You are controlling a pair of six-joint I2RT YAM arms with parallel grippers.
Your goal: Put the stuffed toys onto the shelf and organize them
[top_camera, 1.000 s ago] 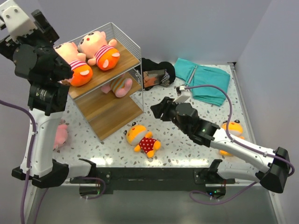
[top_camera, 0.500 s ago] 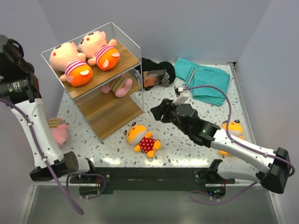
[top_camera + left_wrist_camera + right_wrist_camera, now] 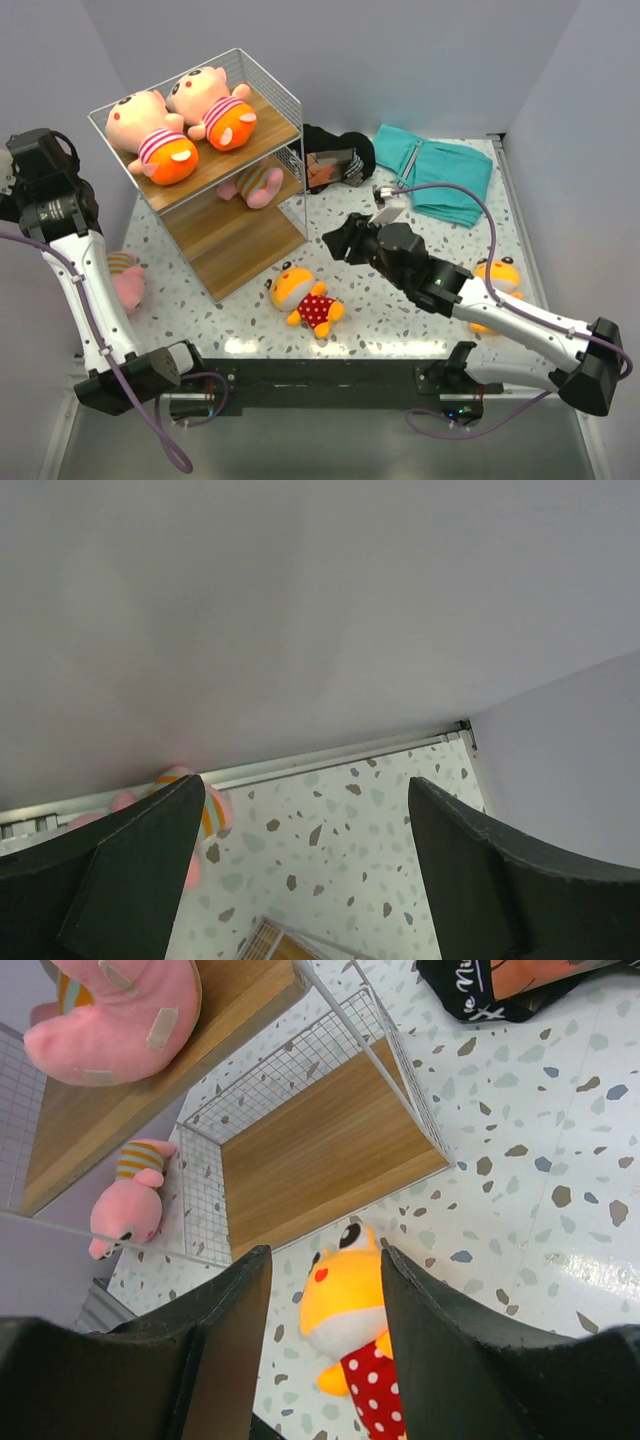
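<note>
Left pincer (image 3: pixel 305 785) is coming down by the left wall, wide open with nothing in it, so it's the one for this step. Below it a pink toy (image 3: pixel 125 282) lies on the table (image 3: pixel 400 320), just left of the shelf (image 3: pixel 240 235) and outside the wire side.

The shelf has two toys side by side on the top board and one striped pink one on the middle board. The bottom board looks bare, so that's my guess for the next drop spot.

Just near of the bottom board is the yellow toy (image 3: pixel 305 298) in red polka dots, lying on the table with its head toward the shelf. The right pincer (image 3: pixel 322 1255) hangs above and a bit right of it, fingers spread and empty. My read is that the pink toy left of the shelf is the next grab.

To do it well, I'd:
- center over the belly rather than the big round head, which would likely squish and slip out
- come straight down so the fingers straddle it
- squeeze firmly, since it's plush
- lift well clear before swinging right, because the wire edge could snag a foot

One more yellow toy (image 3: pixel 497 275) lies far right, partly under the right arm. That one's for later.
</note>
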